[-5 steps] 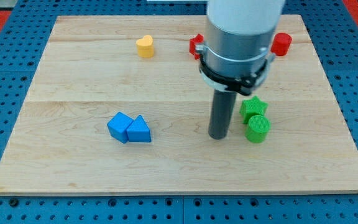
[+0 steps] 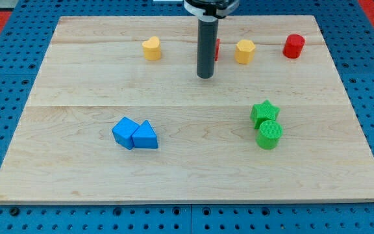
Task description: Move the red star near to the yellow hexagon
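A: Red star (image 2: 217, 49)?
B: Mostly hidden behind the rod, just up-right of my tip (image 2: 204, 77); only a red sliver showing, just left of yellow hexagon (image 2: 244, 51).
A: Fingers?
B: None, bare rod; clamped on nothing.
A: Surface?
B: Wooden board (image 2: 76, 156) on blue pegboard (image 2: 12, 214).

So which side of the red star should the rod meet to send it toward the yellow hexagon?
Its left face. The red star is mostly hidden behind the rod, with the yellow hexagon just right of it. My tip sits below-left, so a rightward push suits.
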Controlling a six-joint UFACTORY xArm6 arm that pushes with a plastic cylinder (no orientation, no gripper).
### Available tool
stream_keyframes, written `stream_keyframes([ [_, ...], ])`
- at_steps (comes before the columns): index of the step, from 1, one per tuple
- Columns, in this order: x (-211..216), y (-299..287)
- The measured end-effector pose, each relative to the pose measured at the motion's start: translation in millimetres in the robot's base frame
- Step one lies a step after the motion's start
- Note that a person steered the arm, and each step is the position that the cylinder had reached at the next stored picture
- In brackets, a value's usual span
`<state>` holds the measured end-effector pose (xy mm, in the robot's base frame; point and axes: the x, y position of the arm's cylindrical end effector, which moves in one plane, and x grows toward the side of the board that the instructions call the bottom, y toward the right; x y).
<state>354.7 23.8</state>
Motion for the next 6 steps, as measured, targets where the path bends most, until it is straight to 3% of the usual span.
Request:
stream_keyframes([
  [3, -96.6, 5.4],
  [5, -105.6, 68.3],
  [6, -105.6, 38.9],
])
